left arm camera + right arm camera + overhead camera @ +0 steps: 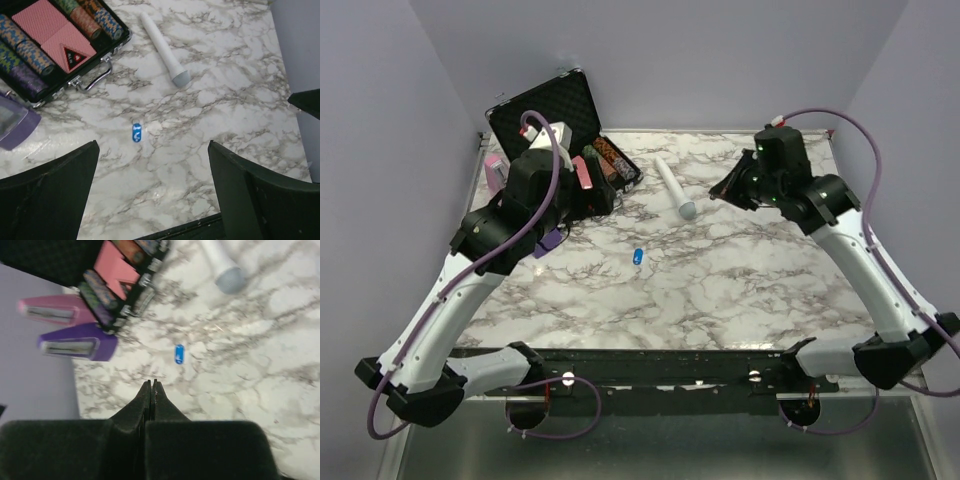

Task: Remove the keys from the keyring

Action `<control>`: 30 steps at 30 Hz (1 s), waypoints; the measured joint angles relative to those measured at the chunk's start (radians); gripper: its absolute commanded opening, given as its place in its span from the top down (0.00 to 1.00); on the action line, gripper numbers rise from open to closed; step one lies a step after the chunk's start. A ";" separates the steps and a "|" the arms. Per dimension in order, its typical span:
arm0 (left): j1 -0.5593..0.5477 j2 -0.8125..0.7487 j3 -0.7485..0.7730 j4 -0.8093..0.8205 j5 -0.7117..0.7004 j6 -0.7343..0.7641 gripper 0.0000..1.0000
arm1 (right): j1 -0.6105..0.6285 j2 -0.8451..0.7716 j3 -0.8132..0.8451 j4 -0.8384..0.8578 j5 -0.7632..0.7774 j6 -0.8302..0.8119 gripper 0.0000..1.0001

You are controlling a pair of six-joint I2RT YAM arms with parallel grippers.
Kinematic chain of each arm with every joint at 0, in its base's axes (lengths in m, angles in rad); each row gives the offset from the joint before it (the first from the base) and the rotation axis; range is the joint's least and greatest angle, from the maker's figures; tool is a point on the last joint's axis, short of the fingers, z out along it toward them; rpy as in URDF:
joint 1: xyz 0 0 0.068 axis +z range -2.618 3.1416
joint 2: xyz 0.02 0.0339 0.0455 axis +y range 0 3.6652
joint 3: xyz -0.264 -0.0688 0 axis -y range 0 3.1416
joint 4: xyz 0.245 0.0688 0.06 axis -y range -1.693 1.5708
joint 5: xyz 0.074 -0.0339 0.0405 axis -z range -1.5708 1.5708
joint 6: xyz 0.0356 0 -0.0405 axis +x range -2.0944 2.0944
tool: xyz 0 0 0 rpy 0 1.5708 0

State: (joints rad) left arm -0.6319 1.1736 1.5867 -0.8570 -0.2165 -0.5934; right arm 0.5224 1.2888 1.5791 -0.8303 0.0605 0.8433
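The blue keyring [638, 255] lies flat on the marble table [720, 290], alone near the middle. It also shows in the left wrist view [136, 133] and the right wrist view [179, 354]. I cannot make out any silver key on or beside it. My left gripper [152, 195] is open wide and empty, hovering above the table with the keyring ahead of its gap; in the top view it [598, 196] is at the back left. My right gripper [151, 385] is shut with its tips pressed together, above the table short of the keyring; in the top view it [722, 191] is at the back right.
A white wand [675, 187] lies behind the keyring. An open black case [570, 115] with poker chips and cards [55, 35] stands at the back left. A purple metronome [77, 342] and a pink one [55, 310] sit by the left wall.
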 measured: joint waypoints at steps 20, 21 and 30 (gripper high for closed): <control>0.009 -0.264 -0.298 -0.061 -0.071 0.008 0.02 | 0.000 0.386 0.022 -0.245 0.119 -0.080 0.34; 0.009 -0.262 -0.298 -0.061 -0.071 0.010 0.02 | 0.000 0.386 0.024 -0.245 0.118 -0.084 0.26; 0.009 -0.214 -0.278 -0.058 -0.071 0.034 0.02 | 0.000 0.381 0.056 -0.257 0.116 -0.101 0.00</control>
State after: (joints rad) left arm -0.6228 0.9592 1.3087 -0.9146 -0.2874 -0.5594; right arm 0.5224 1.6703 1.6348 -1.0878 0.1764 0.7425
